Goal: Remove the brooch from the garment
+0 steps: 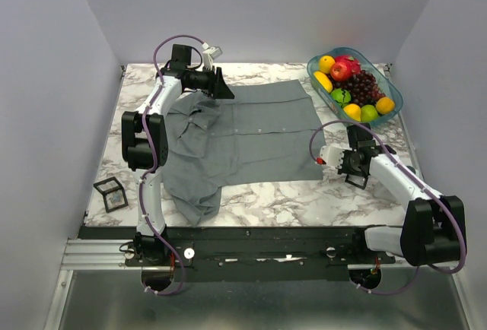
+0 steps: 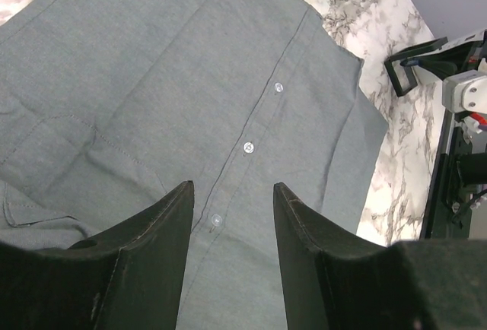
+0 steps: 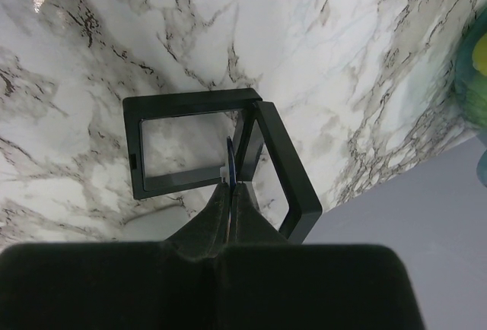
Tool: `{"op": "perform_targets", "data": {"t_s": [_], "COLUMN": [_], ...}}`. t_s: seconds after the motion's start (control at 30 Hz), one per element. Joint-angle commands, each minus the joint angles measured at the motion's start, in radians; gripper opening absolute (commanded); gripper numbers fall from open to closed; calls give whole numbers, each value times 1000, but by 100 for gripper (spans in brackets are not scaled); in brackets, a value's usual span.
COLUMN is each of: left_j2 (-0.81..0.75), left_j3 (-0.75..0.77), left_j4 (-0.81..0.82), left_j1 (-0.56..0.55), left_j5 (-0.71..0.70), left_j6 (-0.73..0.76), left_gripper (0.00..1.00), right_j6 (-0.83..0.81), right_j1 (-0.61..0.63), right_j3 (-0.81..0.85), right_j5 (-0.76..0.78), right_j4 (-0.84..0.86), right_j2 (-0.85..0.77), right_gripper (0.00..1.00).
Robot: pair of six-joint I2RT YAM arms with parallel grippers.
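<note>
The right end effector (image 3: 230,190) is clenched on the thin blue brooch (image 3: 230,160), held edge-on over an open black frame case (image 3: 186,103) on the marble tabletop (image 3: 99,33), while the left end effector (image 2: 232,202) hangs released above the grey garment (image 2: 152,79), well apart.

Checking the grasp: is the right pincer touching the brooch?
Touching. The right wrist view shows the right pincer shut on the brooch, which appears as a thin blue sliver pinched at its tip.
</note>
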Motion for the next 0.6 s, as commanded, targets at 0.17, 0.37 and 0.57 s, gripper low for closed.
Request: {"op": "perform_targets", "data": {"t_s": [0.17, 0.37, 0.57], "left_j2": [-31, -33, -33], "left_j3": [-11, -19, -22], "left_j4": [28, 28, 28], "left_j1": [1, 1, 0], "left_j5": [34, 32, 31], "left_j6": [-18, -15, -17], "left_gripper": [55, 55, 55], "right_j6": [-1, 11, 88], "right_j1": [-5, -3, -3], "right_j3": [-16, -39, 16], "right_j5": [56, 47, -15], "right_j4": [43, 51, -33], "right_j2": [40, 75, 94], "right_gripper": [0, 0, 8]}}
